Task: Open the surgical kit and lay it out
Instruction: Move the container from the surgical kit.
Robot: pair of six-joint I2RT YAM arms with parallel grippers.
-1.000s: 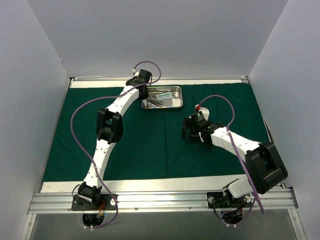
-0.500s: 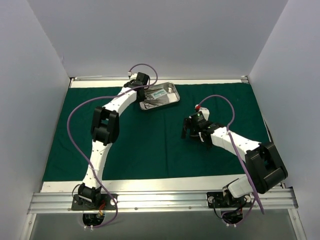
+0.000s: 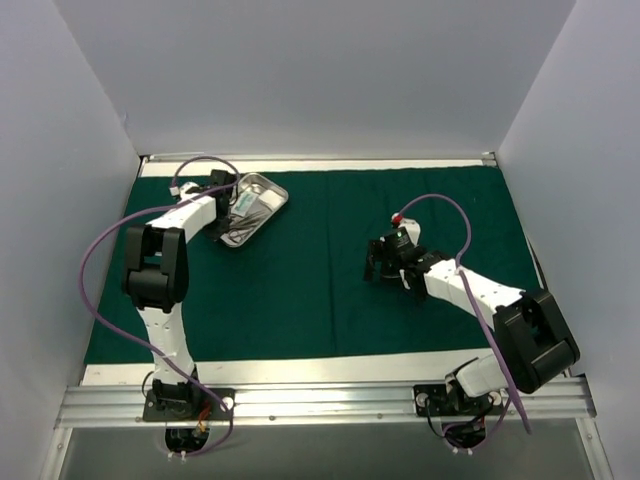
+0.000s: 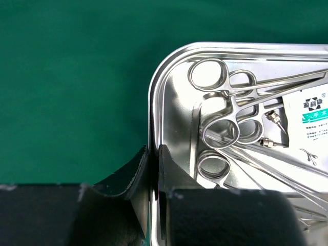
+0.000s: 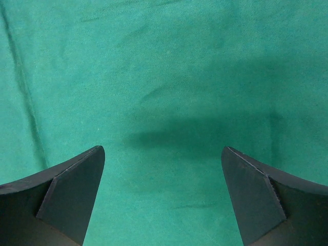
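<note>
Tray (image 4: 151,107) rim is pinched by the left gripper (image 4: 152,154). The right gripper (image 5: 163,156) hangs wide open, far from the tray.

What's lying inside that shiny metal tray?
In the steel tray lie ring-handled steel instruments and a printed white packet. The left gripper, shut on the rim, hides part of the tray, so what lies there cannot be seen.
</note>
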